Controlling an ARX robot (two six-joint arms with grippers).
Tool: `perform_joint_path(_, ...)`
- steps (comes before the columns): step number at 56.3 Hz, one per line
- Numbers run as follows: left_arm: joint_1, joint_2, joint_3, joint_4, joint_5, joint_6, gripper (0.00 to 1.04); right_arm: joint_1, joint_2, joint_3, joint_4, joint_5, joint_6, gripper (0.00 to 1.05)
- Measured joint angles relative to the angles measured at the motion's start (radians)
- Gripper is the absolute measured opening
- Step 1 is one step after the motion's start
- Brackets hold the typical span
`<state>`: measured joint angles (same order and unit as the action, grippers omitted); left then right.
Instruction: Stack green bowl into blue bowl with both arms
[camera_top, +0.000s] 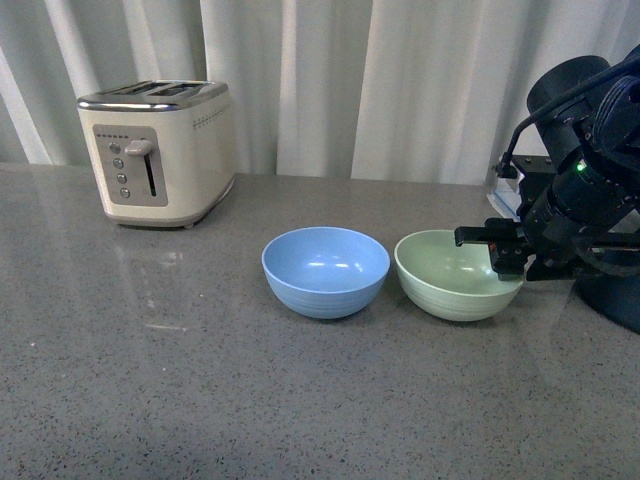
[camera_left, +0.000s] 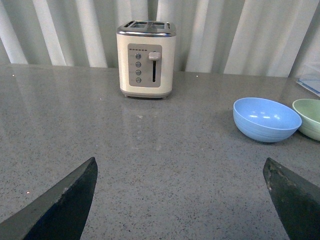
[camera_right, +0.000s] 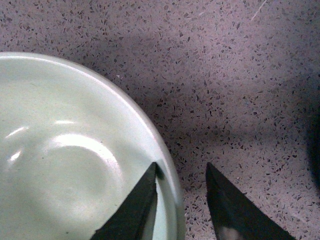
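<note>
The left claw (camera_left: 179, 167) hangs with its fingers wide apart, holding nothing. A cream toaster (camera_top: 158, 150) stands far left on the surface (camera_top: 150, 380). The blue bowl (camera_top: 325, 270) sits mid-surface, with the green bowl (camera_top: 445, 280) just beside it on the right. The right claw (camera_right: 180, 167) straddles the green bowl's right rim, its fingers slightly apart.

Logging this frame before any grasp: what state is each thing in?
Toaster: lever up, standing on the counter.
Blue bowl: upright, empty, on the counter.
Green bowl: upright, empty, on the counter beside the blue bowl.
Left end effector: open, holding nothing.
Right end effector: open, fingers straddling the green bowl's rim.
</note>
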<state>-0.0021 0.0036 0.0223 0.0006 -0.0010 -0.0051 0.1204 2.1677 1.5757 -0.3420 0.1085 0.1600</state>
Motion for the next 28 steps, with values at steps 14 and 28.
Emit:
perform_joint_path(14,0.0,0.0,0.0,0.0,0.0,0.0,0.98,-0.001,-0.029,-0.009,0.026,-0.009,-0.007,0.01)
perform_joint_path(28,0.0,0.0,0.0,0.0,0.0,0.0,0.98,0.011,-0.124,-0.075,0.046,-0.017,-0.05,0.01)
